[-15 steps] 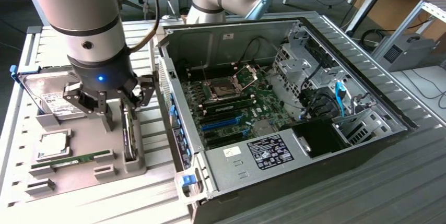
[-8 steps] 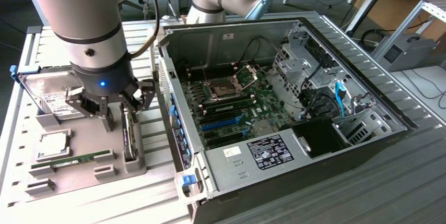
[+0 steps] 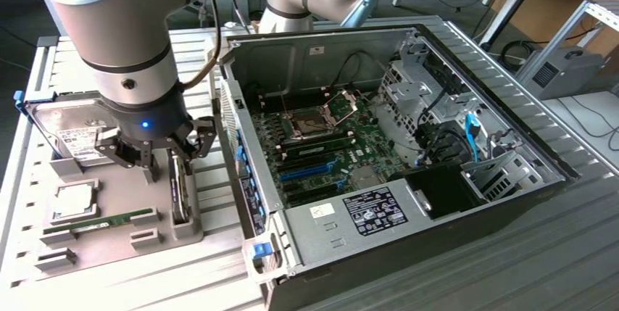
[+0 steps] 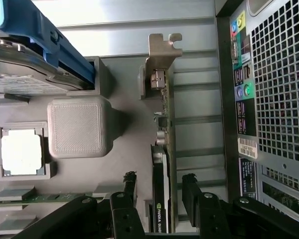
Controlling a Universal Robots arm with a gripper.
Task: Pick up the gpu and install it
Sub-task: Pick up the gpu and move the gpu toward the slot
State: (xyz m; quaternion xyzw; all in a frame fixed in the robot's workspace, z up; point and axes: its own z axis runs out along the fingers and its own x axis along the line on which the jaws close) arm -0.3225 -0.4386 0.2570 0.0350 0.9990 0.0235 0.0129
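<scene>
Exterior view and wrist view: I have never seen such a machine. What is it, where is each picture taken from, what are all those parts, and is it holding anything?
The thick grey tube is a robot arm. The black claw at its tip is its end effector. The exterior view comes from a camera standing off the arm, looking down on the whole bench. The wrist view comes from a camera on the arm itself, looking along the claw.

On the grey tray sit computer parts: a hard drive, a square processor chip, a memory stick and the gpu, a card standing on edge in a slot. Beside the tray is an open computer case.

Nothing is held. The end effector is open, with one finger on each side of the gpu and a gap on both sides.
</scene>
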